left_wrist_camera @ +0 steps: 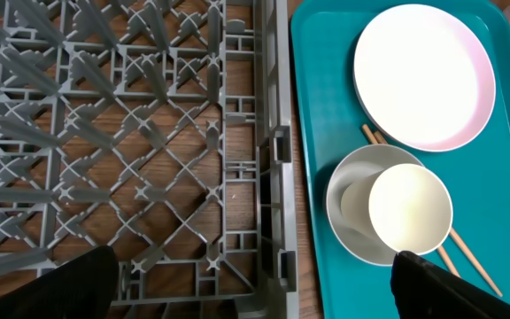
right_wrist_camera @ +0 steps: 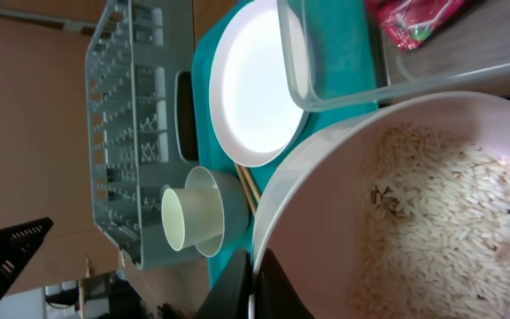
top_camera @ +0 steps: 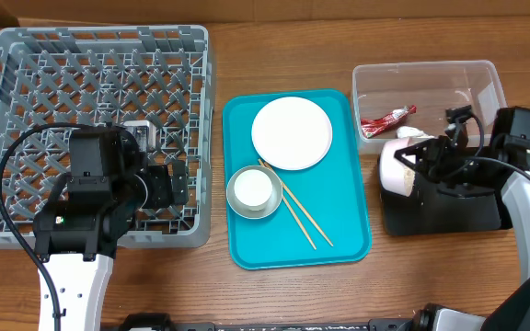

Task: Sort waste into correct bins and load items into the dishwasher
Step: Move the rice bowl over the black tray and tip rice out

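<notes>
The rack point(top_camera: 99, 64) is plain grey, a lattice of crossed bars with brown table point(top_camera: 283, 55) wood grain showing through. The big tray point(top_camera: 339, 230) is solid teal. On it, the plate point(top_camera: 292, 133) is white, the cup point(left_wrist_camera: 410, 208) creamy white, the metal bowl point(left_wrist_camera: 348, 239) dull silver-grey and the chopsticks point(top_camera: 306, 216) pale wood. The tub point(top_camera: 426, 74) is clear; the wrapper point(top_camera: 386, 121) in it is red and white. The bowl point(right_wrist_camera: 326, 186) is white, with off-white rice point(right_wrist_camera: 450, 221). The small tray point(top_camera: 431, 221) is black.

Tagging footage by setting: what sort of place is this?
Probably a lab tabletop staged for dish clearing: a grey dish rack, a teal tray holding a white plate and a clear waste tub.
</notes>
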### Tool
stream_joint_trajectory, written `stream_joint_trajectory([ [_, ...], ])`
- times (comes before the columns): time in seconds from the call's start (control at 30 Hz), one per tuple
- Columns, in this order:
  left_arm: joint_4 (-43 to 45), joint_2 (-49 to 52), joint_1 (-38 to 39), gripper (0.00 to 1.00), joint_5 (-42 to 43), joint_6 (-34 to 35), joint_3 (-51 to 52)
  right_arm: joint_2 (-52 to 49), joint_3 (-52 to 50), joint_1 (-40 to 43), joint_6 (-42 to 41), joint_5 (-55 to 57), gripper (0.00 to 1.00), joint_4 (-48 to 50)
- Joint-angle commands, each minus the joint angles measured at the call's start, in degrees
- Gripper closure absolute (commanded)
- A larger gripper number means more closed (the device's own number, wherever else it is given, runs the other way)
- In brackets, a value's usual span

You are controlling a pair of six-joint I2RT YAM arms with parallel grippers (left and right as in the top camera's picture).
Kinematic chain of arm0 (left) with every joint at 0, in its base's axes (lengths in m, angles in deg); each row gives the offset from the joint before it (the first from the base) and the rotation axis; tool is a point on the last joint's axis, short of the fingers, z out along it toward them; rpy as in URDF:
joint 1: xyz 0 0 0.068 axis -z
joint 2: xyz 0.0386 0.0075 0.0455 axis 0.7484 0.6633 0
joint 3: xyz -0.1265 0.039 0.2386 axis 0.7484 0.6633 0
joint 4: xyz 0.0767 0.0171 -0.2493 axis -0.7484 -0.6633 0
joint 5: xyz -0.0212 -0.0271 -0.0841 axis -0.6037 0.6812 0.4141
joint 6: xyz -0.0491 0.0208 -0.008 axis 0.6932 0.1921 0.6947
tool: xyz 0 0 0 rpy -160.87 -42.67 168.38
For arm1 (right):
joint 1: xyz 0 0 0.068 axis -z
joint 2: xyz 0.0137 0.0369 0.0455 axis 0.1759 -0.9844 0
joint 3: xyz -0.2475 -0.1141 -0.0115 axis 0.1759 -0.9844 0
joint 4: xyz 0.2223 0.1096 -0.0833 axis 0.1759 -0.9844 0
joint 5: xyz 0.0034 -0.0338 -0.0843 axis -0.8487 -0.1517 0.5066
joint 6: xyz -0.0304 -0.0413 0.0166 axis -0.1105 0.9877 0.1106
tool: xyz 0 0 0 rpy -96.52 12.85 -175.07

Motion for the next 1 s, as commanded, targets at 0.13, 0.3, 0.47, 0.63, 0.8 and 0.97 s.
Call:
stream_joint_trajectory([
  [0.13,0.09,0.20,0.33,0.00,0.46,0.83,-1.29,-0.55,-0.15,7.48,1.09,-8.57,0.96,0.66],
  [0.3,0.07,0.20,0.33,0.00,0.46,0.83,-1.29,-3.23,-0.35,11.34,1.27,-12.70,0.96,0.61],
  [0.47,0.09,0.20,0.33,0.00,0.46,0.83,-1.29,-5.75,-1.84,15.34,1.29,-18.08,0.96,0.76],
  [0.63,0.09,0.20,0.33,0.00,0.46,0.83,-1.29,-6.64,-4.76,19.32,1.27,-20.44,0.96,3.56],
  [0.8,0.48,0.20,0.33,0.00,0.46,0.83,-1.29,-6.64,-6.71,22.60,1.22,-24.72,0.96,5.03],
  [0.97,0.59,0.20,0.33,0.00,0.46,0.81,-1.29,-6.64,-8.35,25.86,1.25,-33.40,0.96,6.99],
])
